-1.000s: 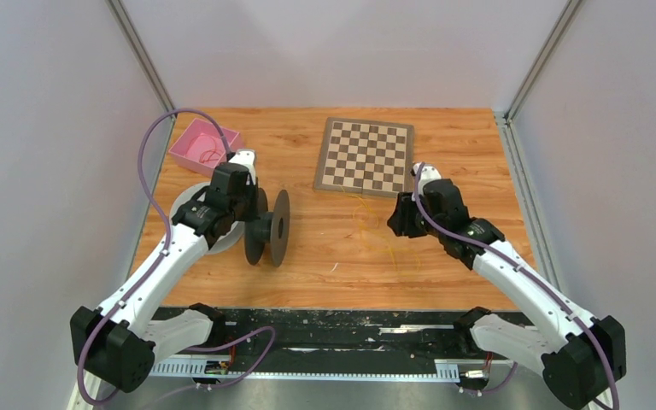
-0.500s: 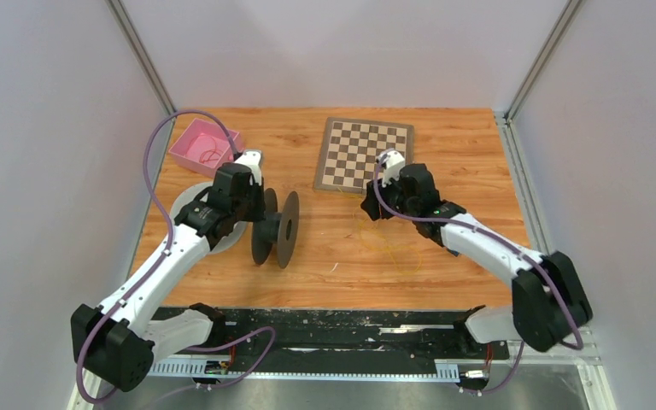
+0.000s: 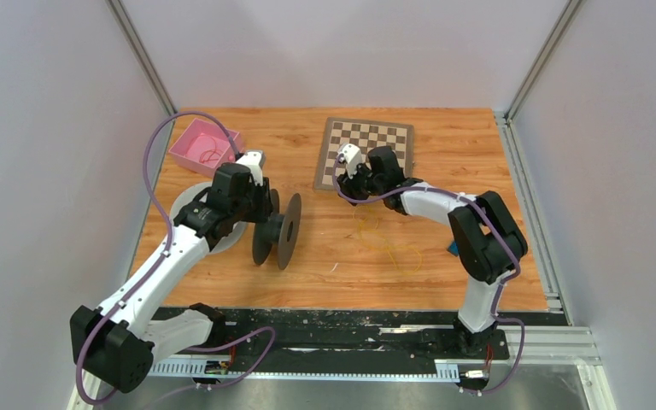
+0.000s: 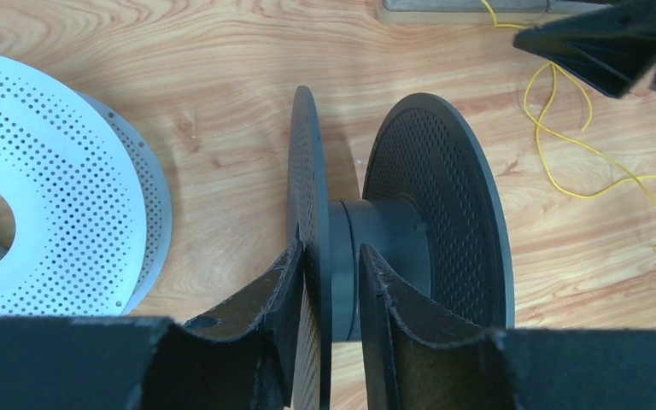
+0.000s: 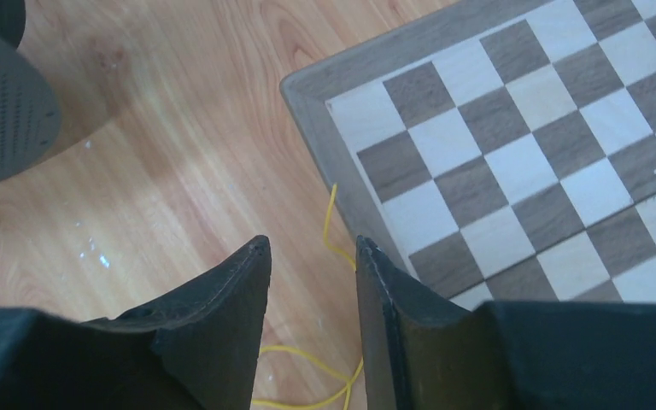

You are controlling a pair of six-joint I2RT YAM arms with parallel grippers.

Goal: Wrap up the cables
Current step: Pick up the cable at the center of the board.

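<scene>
The pale yellow cable [image 3: 384, 243] lies in loose loops on the wood, in front of the checkerboard. My right gripper [image 3: 347, 186] hovers over its far end by the board's near left corner. In the right wrist view the gripper [image 5: 312, 242] is open, and the yellow cable [image 5: 331, 218] runs on the table between the fingers, untouched. The orange-red cable [image 3: 212, 154] sits in the pink tray [image 3: 190, 141]. My left gripper [image 4: 330, 249] is open astride the left flange of the upright black spool [image 4: 444, 196], with a gap at its right finger.
A pale grey perforated spool [image 3: 184, 205] lies flat under the left arm, also seen in the left wrist view [image 4: 60, 171]. The checkerboard [image 3: 367, 154] lies at the back centre. A small blue object [image 3: 451, 248] sits beside the right arm.
My right gripper has swung left and away, to the board's near left corner. My left jaws have opened off the black spool's flange, and the spool has shifted slightly right.
</scene>
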